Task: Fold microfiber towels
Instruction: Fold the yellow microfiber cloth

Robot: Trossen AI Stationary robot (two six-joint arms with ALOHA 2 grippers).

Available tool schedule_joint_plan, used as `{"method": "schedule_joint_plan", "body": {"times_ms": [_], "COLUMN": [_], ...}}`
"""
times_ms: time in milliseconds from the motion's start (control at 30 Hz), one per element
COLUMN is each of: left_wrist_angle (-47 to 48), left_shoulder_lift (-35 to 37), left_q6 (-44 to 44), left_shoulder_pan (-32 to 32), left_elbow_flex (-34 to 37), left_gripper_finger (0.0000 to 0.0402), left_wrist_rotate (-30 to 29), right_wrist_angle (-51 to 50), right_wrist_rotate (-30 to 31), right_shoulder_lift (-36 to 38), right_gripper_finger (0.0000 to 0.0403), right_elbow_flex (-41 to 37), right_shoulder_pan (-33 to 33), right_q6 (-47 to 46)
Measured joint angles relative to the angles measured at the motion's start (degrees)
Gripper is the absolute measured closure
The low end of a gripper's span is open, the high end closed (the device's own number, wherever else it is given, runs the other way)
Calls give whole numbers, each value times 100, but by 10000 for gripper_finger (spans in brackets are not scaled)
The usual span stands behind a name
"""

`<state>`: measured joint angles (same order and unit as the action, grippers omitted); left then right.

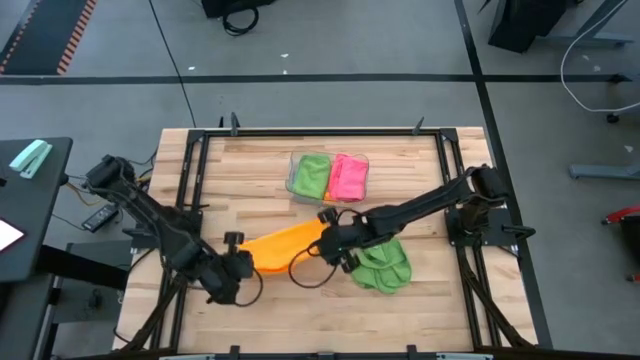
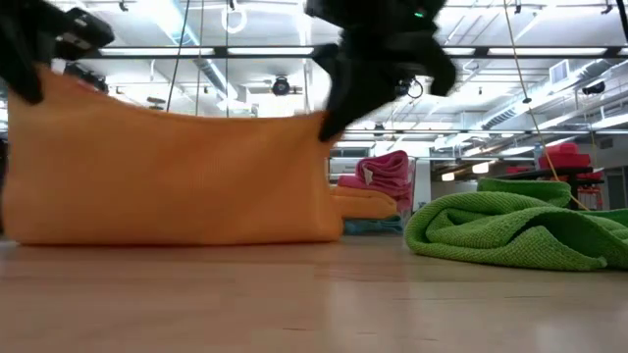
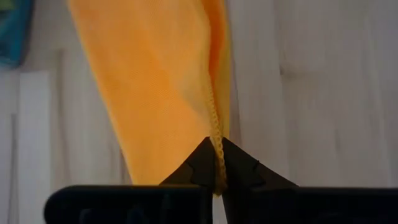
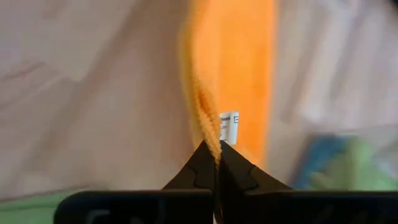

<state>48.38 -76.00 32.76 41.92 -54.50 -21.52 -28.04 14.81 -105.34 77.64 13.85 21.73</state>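
Grey smooth floor [image 1: 330,40] all round, w/ dark seam lines [image 1: 300,77] crossing it. Orange/black hazard-striped strip [image 1: 45,35] in the top-left corner. Black cables [image 1: 240,15] coiled near the top edge, white cable [image 1: 590,70] looping top right. Dark side desk [image 1: 30,215] on the left w/ a mint-green item [image 1: 30,157] on it. Light butcher-block wood tabletop [image 1: 260,320] inside a black metal frame [image 1: 330,131]. From table level: open industrial ceiling w/ long strip lights [image 2: 196,20], pipes & rails [image 2: 245,54], pretty bright overall. Far end clear enough to make out.
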Motion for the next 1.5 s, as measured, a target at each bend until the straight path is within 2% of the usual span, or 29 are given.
{"method": "schedule_joint_plan", "body": {"times_ms": [133, 200, 333, 467, 567, 633, 767, 900, 1100, 1267, 1500], "left_wrist_angle": [-205, -403, -920, -1617, -2034, -2060, -1705, -1150, -358, -176, -152], "left_shoulder_lift": [-466, -705, -1064, -1229, -1216, -1187, -1164, -1164, -1164, -1166, -1166], "left_q6": [93, 163, 220, 221, 234, 230, 261, 317, 383, 28, -42], "left_shoulder_pan": [121, 145, 245, 370, 465, 534, 682, 879, 1139, 1265, 1307], "left_elbow_flex": [18, 18, 19, 20, 13, 14, 10, 11, 11, 11, 13], "left_gripper_finger": [365, 363, 355, 321, 287, 266, 233, 218, 220, 225, 219], "left_wrist_rotate": [21, 32, 69, 393, 826, 916, 918, 903, 761, 717, 719], "right_wrist_angle": [204, 205, 148, -60, -518, -617, -597, -359, 1024, 2005, 2206], "right_wrist_rotate": [-547, -772, -1018, -1232, -1261, -1265, -1186, -1017, -824, -824, -862], "right_shoulder_lift": [0, 0, -6, -9, -9, -7, -7, -7, -4, -4, -7], "right_gripper_finger": [392, 375, 307, 237, 205, 194, 191, 192, 192, 192, 192], "right_elbow_flex": [-349, -485, -721, -716, -576, -456, -309, -263, -430, -879, -1087], "right_shoulder_pan": [198, 259, 286, 365, 448, 454, 442, 446, 366, 197, -42], "right_q6": [-122, -213, -826, -1444, -1654, -1668, -1761, -1748, -1575, -1578, -1711]}}
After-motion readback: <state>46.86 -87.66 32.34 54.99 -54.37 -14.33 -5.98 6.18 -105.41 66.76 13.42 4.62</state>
